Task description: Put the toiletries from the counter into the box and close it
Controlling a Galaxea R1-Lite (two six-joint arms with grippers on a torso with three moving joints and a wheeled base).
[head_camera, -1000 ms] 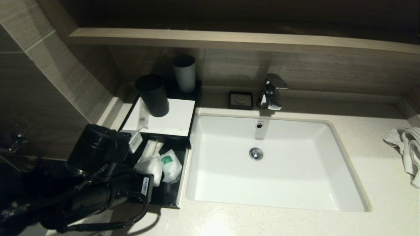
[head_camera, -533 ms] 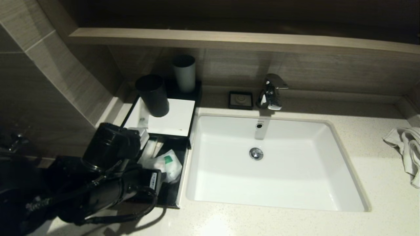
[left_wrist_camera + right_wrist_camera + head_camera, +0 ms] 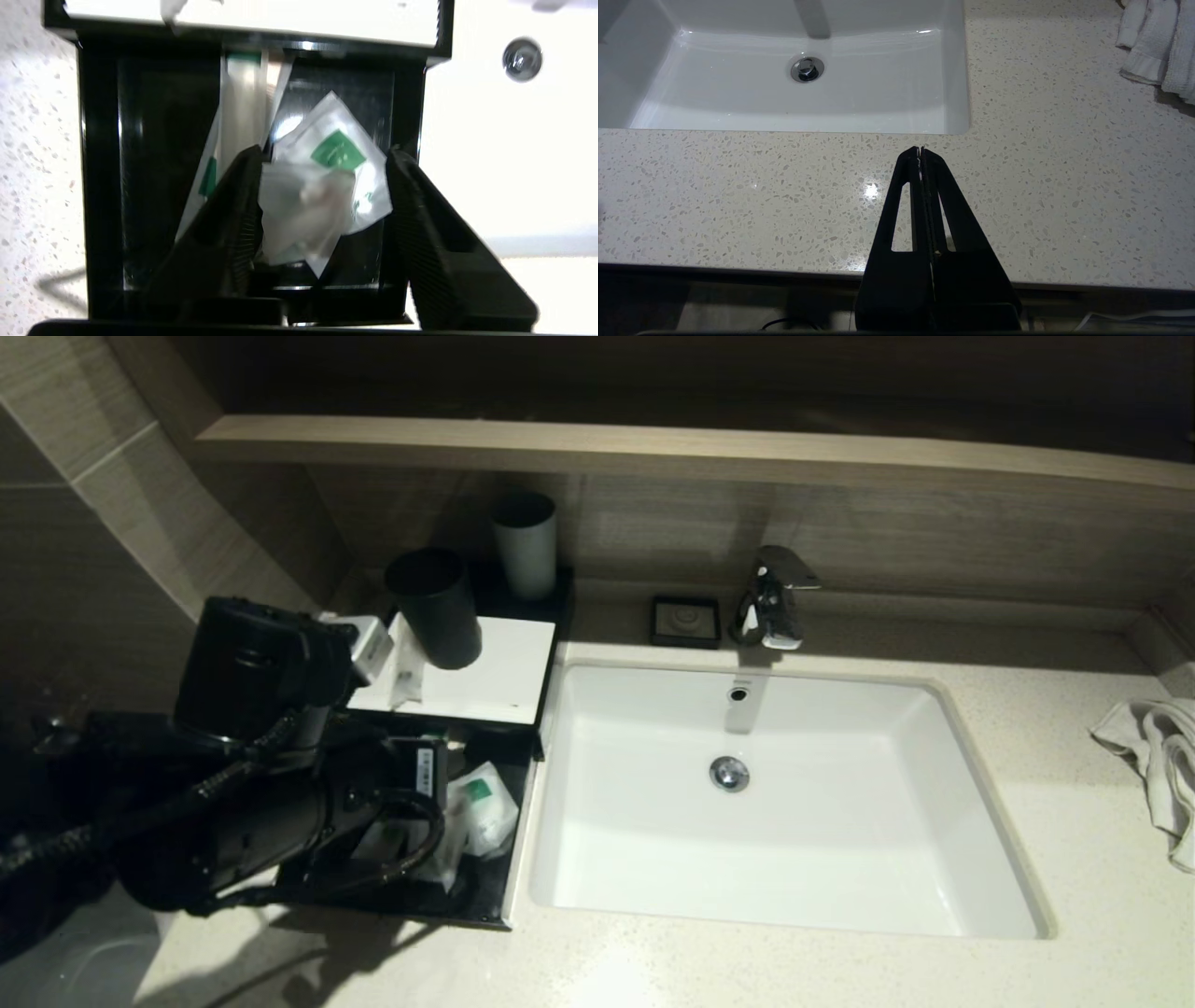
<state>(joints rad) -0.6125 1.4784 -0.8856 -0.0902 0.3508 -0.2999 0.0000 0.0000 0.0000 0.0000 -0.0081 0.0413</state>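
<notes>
Toiletries (image 3: 327, 186) lie inside the black box (image 3: 485, 887), left gripper (image 3: 322, 205) hovering spread above them, so I judge grasping the sachets comes next.

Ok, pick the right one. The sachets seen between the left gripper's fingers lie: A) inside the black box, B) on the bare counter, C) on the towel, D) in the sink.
A: the left gripper is open over the sachets lying inside the black box.
</notes>
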